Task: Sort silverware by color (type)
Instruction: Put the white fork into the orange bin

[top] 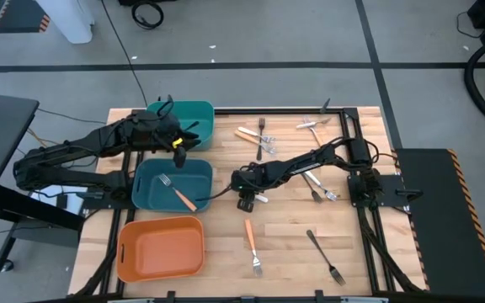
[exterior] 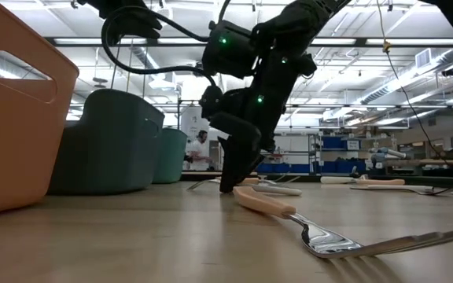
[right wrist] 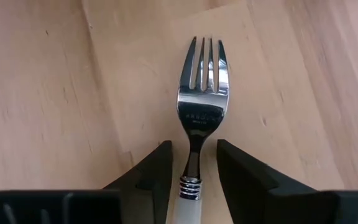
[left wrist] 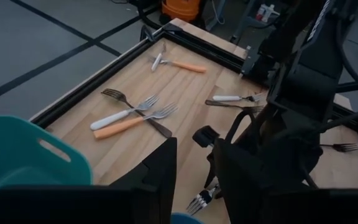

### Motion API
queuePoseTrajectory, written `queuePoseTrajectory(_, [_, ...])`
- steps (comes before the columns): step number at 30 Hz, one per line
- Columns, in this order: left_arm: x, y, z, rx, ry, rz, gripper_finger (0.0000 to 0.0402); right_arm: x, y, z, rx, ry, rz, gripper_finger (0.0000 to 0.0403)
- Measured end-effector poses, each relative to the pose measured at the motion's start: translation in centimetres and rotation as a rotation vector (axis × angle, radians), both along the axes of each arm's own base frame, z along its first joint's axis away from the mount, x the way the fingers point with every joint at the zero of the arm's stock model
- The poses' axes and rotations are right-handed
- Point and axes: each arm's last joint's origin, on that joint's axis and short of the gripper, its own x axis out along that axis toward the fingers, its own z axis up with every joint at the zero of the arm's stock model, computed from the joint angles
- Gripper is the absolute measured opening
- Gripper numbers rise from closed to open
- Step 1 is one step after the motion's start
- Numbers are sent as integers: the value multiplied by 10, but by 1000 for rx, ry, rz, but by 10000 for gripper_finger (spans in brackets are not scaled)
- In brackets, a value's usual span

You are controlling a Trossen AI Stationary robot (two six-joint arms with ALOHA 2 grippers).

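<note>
A fork with a silver head and a cream handle (right wrist: 202,93) lies flat on the wooden table near its middle (top: 260,199). My right gripper (right wrist: 194,149) (top: 245,200) points steeply down over it. It is open, with one finger on each side of the fork's neck and a gap to each. In the low view its fingers (exterior: 230,177) reach down to the table top. My left gripper (top: 181,150) (left wrist: 194,155) hovers open between the two teal bins, holding nothing. More silverware lies scattered about the table.
A teal bin (top: 200,181) left of the fork holds an orange-handled fork (top: 178,195). A second teal bin (top: 194,112) stands behind it, and an orange bin (top: 160,248) stands at the near left. Forks lie at the far middle (top: 258,137), the right (top: 318,187) and the near side (top: 253,244) (top: 325,257).
</note>
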Motion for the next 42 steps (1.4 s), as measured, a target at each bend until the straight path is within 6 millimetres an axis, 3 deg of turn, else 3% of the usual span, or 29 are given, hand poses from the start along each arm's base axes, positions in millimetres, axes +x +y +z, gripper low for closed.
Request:
queuePoseTrajectory(7, [0, 0, 0, 2, 2, 0, 117, -6, -9, 20, 50, -19, -4, 18])
queuePoseTrajectory(13, [0, 0, 0, -6, -3, 4, 117, -15, -26, 57, 75, -87, -62, 7])
queuePoseTrajectory(22, [1, 0, 2, -23, -30, 15, 117, -41, -45, 140, 53, -332, -109, 4])
queuePoseTrajectory(29, [4, 1, 9, -31, -117, 26, 117, -61, -52, 223, -75, -776, -84, 2])
queuePoseTrajectory(32, [5, 1, 14, -39, -179, 33, 117, -63, -53, 248, -121, -967, -50, 2])
queuePoseTrajectory(35, [7, 2, 20, -40, -250, 35, 117, -59, -53, 257, -142, -1077, -6, 1])
queuePoseTrajectory(42, [9, 2, 36, -80, -435, 34, 117, -49, -52, 257, -87, -1175, 57, 0])
